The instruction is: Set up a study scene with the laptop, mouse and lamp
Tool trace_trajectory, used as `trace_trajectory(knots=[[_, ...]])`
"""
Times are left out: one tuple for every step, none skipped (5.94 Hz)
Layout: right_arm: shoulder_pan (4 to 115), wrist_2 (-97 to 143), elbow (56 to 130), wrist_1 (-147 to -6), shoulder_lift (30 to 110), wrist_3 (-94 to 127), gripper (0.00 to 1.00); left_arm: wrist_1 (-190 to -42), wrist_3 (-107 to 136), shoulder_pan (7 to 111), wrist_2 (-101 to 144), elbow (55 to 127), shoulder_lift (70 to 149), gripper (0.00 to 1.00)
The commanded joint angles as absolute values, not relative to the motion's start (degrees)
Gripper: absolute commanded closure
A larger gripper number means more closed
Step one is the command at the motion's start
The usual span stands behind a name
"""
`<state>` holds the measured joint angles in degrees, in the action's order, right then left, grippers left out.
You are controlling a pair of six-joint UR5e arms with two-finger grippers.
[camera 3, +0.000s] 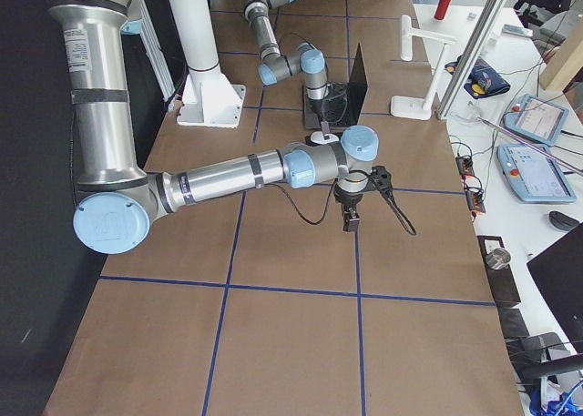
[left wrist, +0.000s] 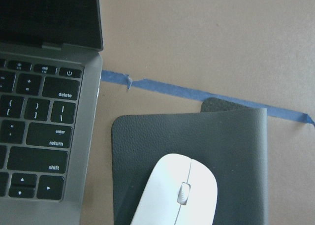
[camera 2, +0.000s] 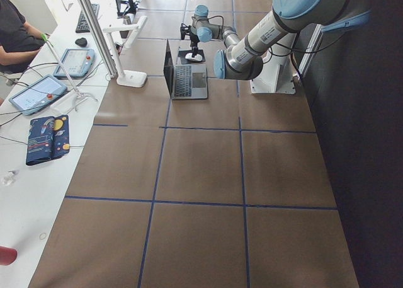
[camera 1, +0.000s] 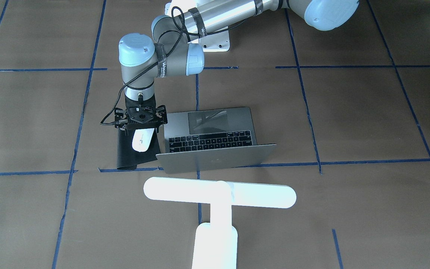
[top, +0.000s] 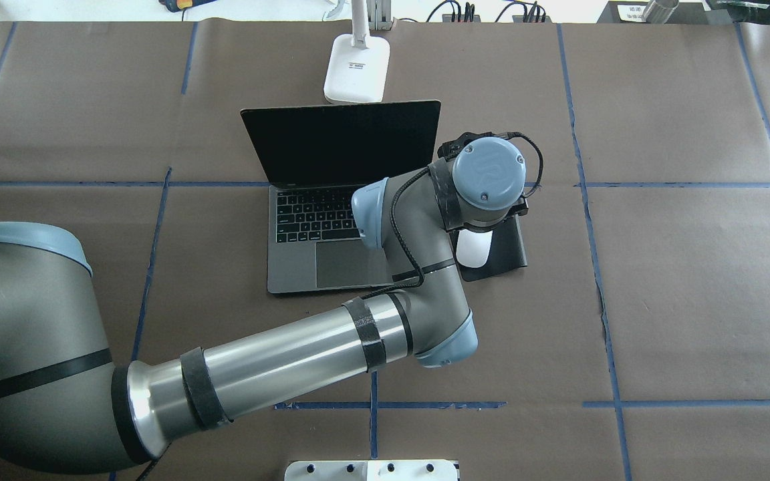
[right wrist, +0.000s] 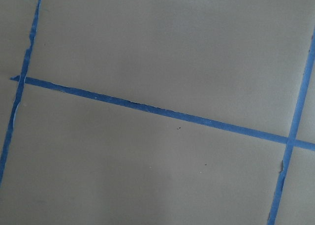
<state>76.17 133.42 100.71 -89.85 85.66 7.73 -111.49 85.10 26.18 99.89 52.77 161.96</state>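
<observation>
The grey laptop [camera 1: 207, 138] stands open mid-table, its screen toward the robot [top: 331, 227]. Beside it the white mouse [camera 1: 142, 141] lies flat on a black mat [camera 1: 125, 157]; the left wrist view shows the mouse [left wrist: 174, 193] on the mat [left wrist: 231, 141]. My left gripper [camera 1: 141, 129] reaches across and hangs just above the mouse's robot-side end, jaws apart on either side, not touching it. The white T-shaped lamp [camera 1: 218, 194] stands behind the laptop [top: 356, 67]. My right gripper [camera 3: 351, 220] hovers over bare paper far from them; I cannot tell if it is open or shut.
Brown paper with blue tape lines [right wrist: 162, 112] covers the table. White bolted pedestal blocks [camera 1: 217, 41] sit at the robot's side. Tablets, cables and a seated person are on the side bench [camera 2: 44, 92] beyond the lamp.
</observation>
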Motion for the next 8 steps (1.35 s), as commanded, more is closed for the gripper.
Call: trace_trajectory(knots=[[77.7, 133.3, 100.7, -89.8, 86.1, 7.7, 0.0, -109.8, 84.6, 30.0, 109.9, 63.3, 154.5, 0.0], [78.4, 133.2, 101.0, -89.7, 86.1, 7.7, 0.0, -103.8, 83.5, 31.3, 112.7, 74.9, 147.6, 0.0], [78.6, 133.0, 101.3, -89.7, 86.1, 8.4, 0.0, -96.2, 81.1, 31.5, 114.3, 86.5, 142.3, 0.0], [78.5, 130.8, 101.3, -89.8, 86.2, 8.3, 0.0, -92.6, 80.7, 31.6, 114.6, 95.4, 136.9, 0.0], [78.5, 131.3, 101.1, -89.8, 87.5, 8.4, 0.0, -91.6, 80.1, 31.6, 115.3, 100.8, 131.4, 0.0], [78.5, 130.8, 101.1, -89.7, 88.7, 7.7, 0.0, -90.2, 75.5, 32.1, 115.3, 105.4, 127.0, 0.0], [79.0, 131.3, 98.7, -89.8, 89.2, 7.6, 0.0, -85.5, 70.6, 33.6, 115.4, 110.7, 124.2, 0.0], [80.8, 131.3, 98.4, -89.8, 91.6, 7.1, 0.0, -81.2, 65.2, 35.1, 115.4, 116.0, 121.2, 0.0]])
